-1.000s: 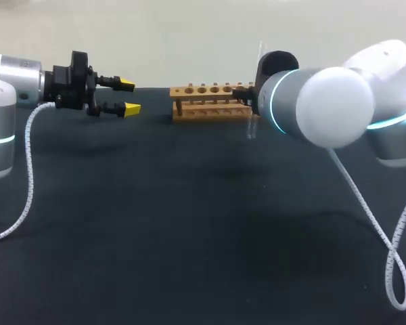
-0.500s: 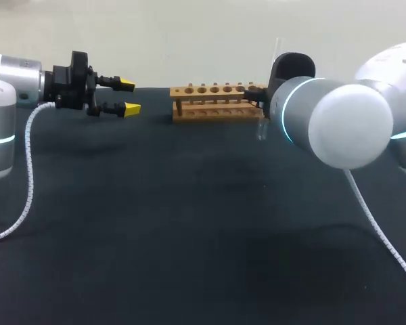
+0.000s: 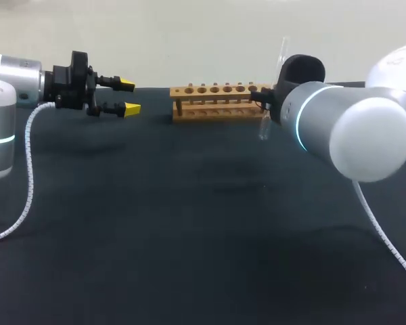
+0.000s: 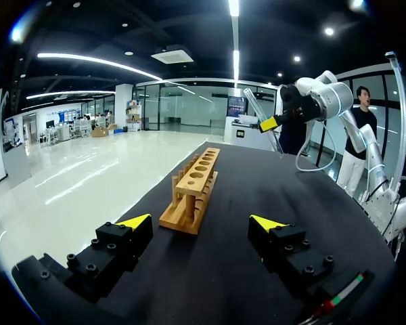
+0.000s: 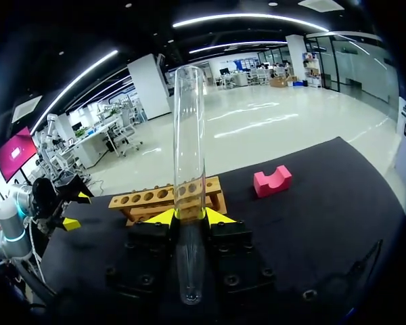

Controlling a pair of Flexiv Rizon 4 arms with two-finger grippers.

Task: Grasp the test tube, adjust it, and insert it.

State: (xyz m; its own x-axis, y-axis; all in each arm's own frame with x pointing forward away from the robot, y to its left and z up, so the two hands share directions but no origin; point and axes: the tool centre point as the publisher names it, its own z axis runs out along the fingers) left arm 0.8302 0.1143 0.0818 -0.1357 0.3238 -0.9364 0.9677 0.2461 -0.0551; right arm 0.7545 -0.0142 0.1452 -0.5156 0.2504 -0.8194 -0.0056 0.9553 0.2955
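Head view: test tube (image 3: 281, 54) tilted in the air just past the right end of the wooden rack (image 3: 216, 101) on the dark table (image 3: 189, 237), with the right jaws showing at the left of the right arm (image 3: 338, 128) and the left jaws spread wide, gripping nothing, well left of the rack. Right wrist view only: right jaws clamped on the tube's lower part from both sides, with a pink block (image 5: 272, 181) on the table near one end of the rack. Compared with one second earlier: right arm and tube shifted rightward off the rack's end, left arm unmoved.
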